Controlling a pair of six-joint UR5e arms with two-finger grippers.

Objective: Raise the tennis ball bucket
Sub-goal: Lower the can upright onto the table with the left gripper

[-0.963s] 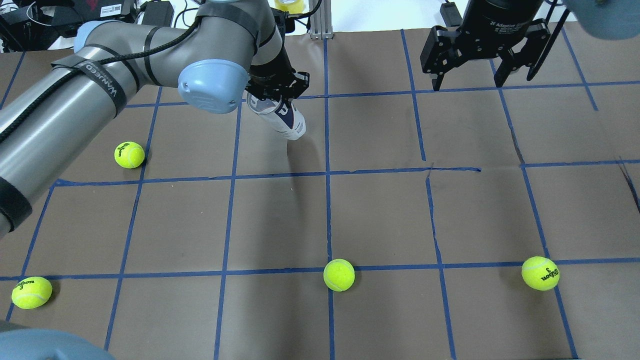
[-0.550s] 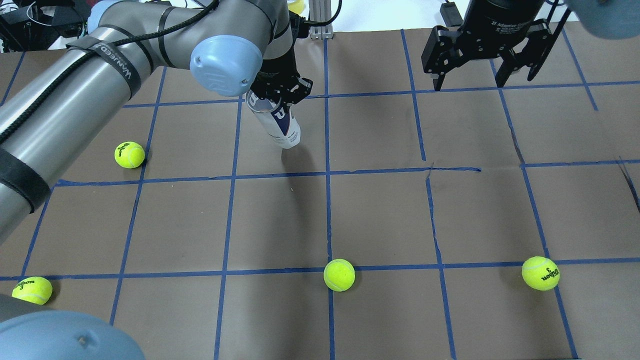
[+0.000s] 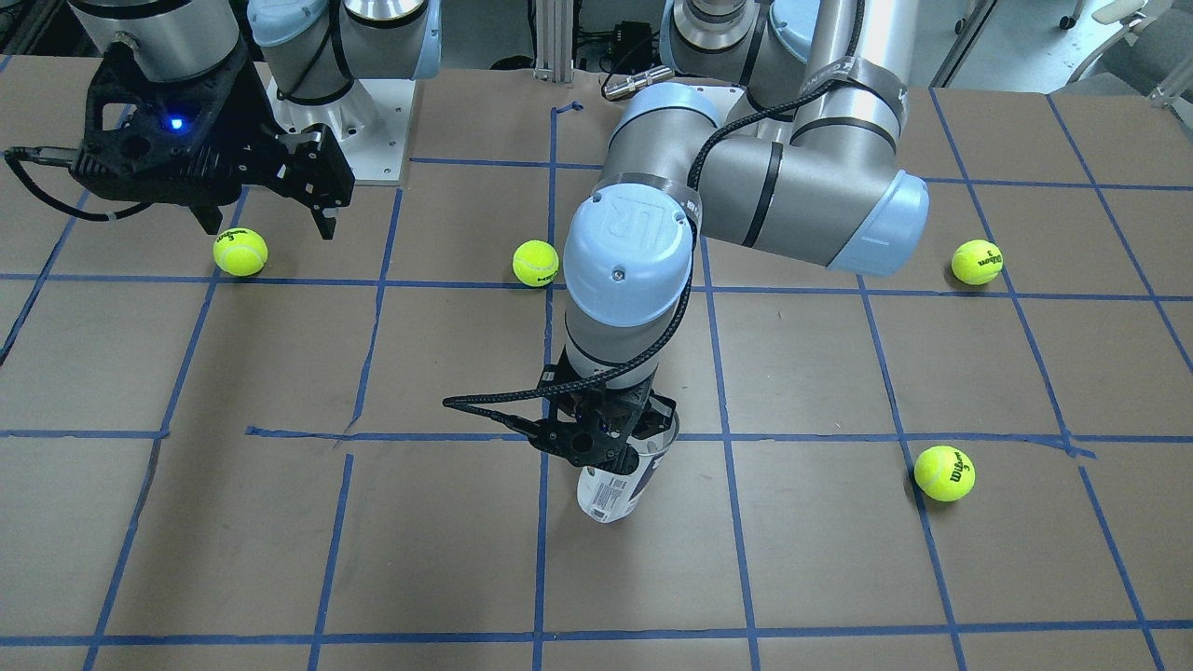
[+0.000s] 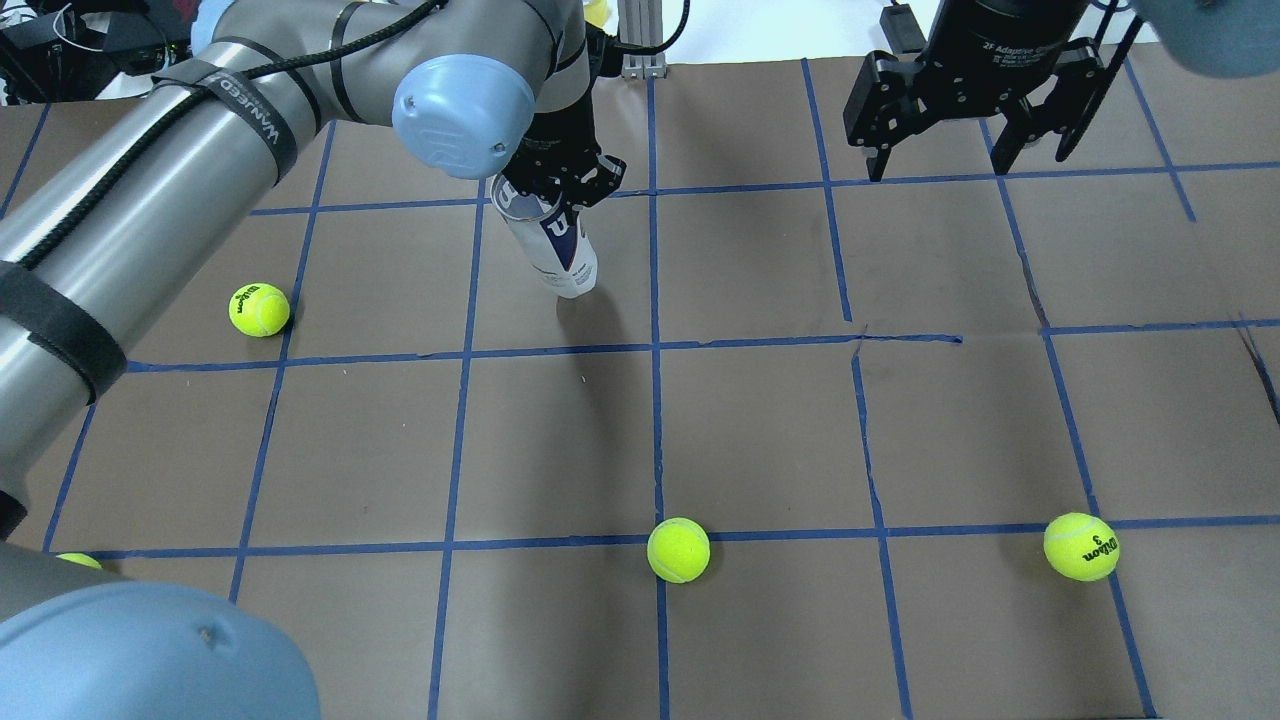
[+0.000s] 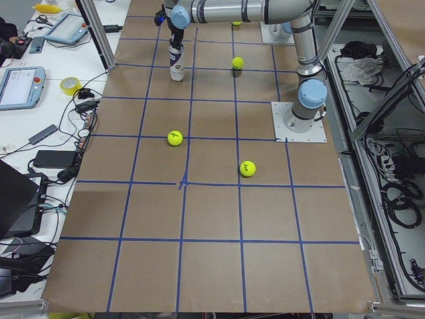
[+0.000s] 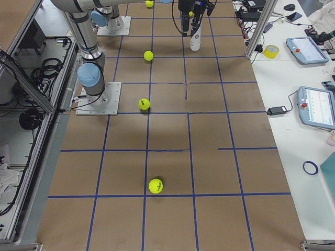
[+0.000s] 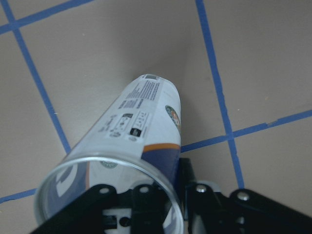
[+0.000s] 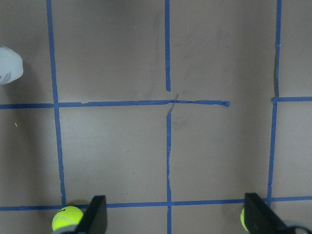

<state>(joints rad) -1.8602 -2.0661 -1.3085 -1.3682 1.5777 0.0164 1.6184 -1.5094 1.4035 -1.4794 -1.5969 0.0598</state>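
Observation:
The tennis ball bucket [image 4: 558, 250] is a clear can with a white and navy label. It hangs tilted at the far middle of the table. My left gripper [image 4: 560, 188] is shut on its silver rim, one finger inside the open mouth, as the left wrist view [image 7: 141, 122] shows. The bucket's lower end [image 3: 606, 499] is at or just above the paper; I cannot tell which. It also shows in the side views [image 5: 176, 63] [image 6: 196, 39]. My right gripper [image 4: 938, 165] is open and empty, hanging over the far right of the table [image 3: 266, 224].
Several yellow-green tennis balls lie on the brown paper with its blue tape grid: one at the left [image 4: 259, 309], one at the near middle [image 4: 678, 550], one at the near right [image 4: 1080, 546], one half hidden under my left arm [image 4: 75, 560].
My left arm has swung up and back. The bucket in its gripper has tipped closer to upright, its lower end shifting left and nearer. The right gripper has not moved.

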